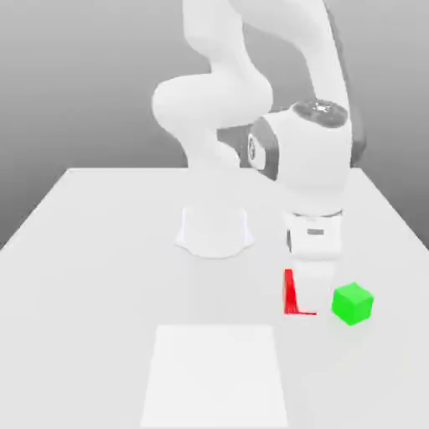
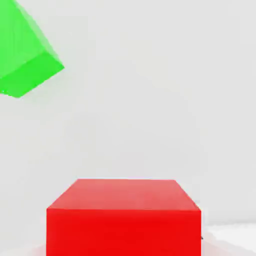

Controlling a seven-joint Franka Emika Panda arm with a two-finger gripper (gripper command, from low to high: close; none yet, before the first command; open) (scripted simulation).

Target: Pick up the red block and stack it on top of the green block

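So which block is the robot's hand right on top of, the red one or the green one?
The red block. It sits right under the tool, partly hidden by it. The green block stands apart on the table, off to the exterior view's right.

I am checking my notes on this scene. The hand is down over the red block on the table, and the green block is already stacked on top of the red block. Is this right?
Not quite. The green block is not stacked; it sits on the table beside the red block, toward the exterior view's right, apart from it. The exterior view shows this. The rest is off too: the hand holds the red block up off the table.
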